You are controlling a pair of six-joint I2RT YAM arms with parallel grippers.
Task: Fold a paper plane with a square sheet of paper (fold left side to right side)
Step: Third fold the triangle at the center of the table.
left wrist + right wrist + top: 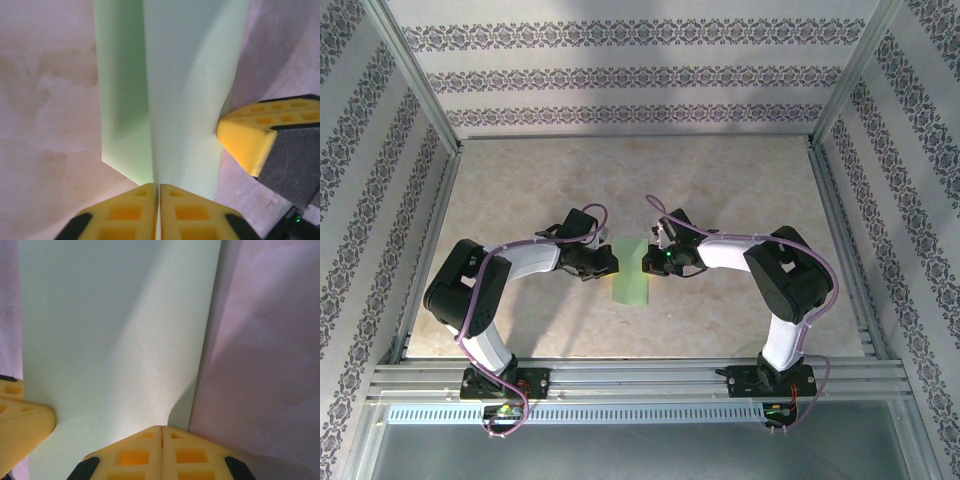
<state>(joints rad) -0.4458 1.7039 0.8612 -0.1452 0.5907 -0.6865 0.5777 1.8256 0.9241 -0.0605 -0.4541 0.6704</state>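
Observation:
The square sheet of paper (pixel 632 272) is pale green and lies mid-table as a narrow doubled strip. My left gripper (pixel 611 264) sits at its left edge and my right gripper (pixel 651 263) at its right edge. In the left wrist view the left gripper (pixel 159 192) is shut, with a raised flap of the sheet (pixel 190 90) running into the seam between its fingers; a lower layer lies flat to the left. The right gripper (pixel 161 432) is shut with nothing between its fingers, its tip on the sheet (pixel 115 330) near one long edge. The paper plane is this folded sheet, in plain view.
The marbled tabletop (pixel 620 180) is boxed in by patterned walls (pixel 620 75) with aluminium posts. A metal rail (pixel 640 380) runs along the near edge, where both arm bases are bolted. The two grippers stand very close together over the strip.

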